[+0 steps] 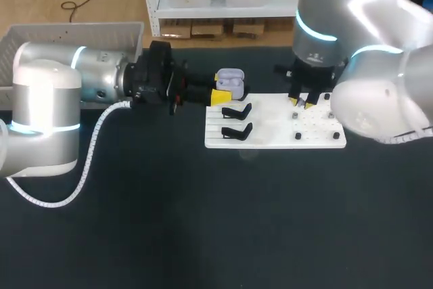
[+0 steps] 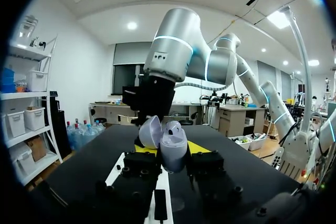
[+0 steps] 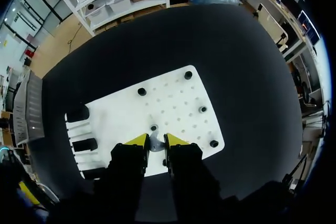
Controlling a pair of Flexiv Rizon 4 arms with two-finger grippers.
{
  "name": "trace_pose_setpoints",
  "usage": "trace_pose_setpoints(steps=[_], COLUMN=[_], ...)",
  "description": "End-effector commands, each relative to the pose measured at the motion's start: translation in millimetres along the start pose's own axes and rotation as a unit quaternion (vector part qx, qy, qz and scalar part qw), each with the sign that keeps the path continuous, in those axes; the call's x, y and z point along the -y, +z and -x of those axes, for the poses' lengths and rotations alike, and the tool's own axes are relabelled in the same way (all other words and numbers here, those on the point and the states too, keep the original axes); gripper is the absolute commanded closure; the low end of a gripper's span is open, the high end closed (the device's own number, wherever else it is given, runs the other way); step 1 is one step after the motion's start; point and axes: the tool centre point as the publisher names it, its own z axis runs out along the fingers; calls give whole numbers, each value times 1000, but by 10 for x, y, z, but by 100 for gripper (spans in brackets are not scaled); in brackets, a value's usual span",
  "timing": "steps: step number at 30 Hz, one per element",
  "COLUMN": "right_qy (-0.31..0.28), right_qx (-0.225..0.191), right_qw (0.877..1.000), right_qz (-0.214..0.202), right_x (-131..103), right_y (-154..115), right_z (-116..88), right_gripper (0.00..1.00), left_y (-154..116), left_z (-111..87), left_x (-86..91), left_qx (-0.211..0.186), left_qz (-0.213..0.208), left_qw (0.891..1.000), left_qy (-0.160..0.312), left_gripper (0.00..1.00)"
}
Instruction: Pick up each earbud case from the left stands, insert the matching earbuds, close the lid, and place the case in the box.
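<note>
My left gripper (image 1: pixel 220 97) is shut on a lavender earbud case (image 1: pixel 230 82) and holds it above the board's left end, lid open. In the left wrist view the case (image 2: pixel 171 144) sits upright between the yellow fingertips (image 2: pixel 198 147). My right gripper (image 1: pixel 302 102) points down on the white board (image 1: pixel 270 132) near its back right part. In the right wrist view, the right gripper (image 3: pixel 156 140) has its two tips against a small pale earbud (image 3: pixel 156 143), one on each side, just short of a dark peg (image 3: pixel 153 128).
Three black stands (image 1: pixel 237 110) (image 1: pixel 237 130) sit at the board's left end. Several dark pegs (image 3: pixel 142 92) (image 3: pixel 202 109) (image 3: pixel 213 144) dot the board's right half. A pale grey basket box (image 1: pixel 67 35) stands at the table's back left.
</note>
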Motion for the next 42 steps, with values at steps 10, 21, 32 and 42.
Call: trace_pose_setpoints(steps=[10,21,32,42], right_qy=[-114,-250,-322,-322], right_qx=[-38,-23,-53,-53], right_qw=[992,968,945,945], right_qz=[39,5,20,20], right_x=[196,-128,-365,-365], right_y=[-995,-1481,-1892,-1892], right_z=[157,31,-206,-206], right_gripper=[100,100,100,100], left_y=[-1,-1,-1,-1], left_z=[0,0,0,0], left_x=[-9,-9,-9,-9], left_qx=[-1,-1,-1,-1], left_qz=[-1,-1,-1,-1], left_qw=[1000,1000,1000,1000], left_qy=[0,0,0,0], left_gripper=[100,100,100,100])
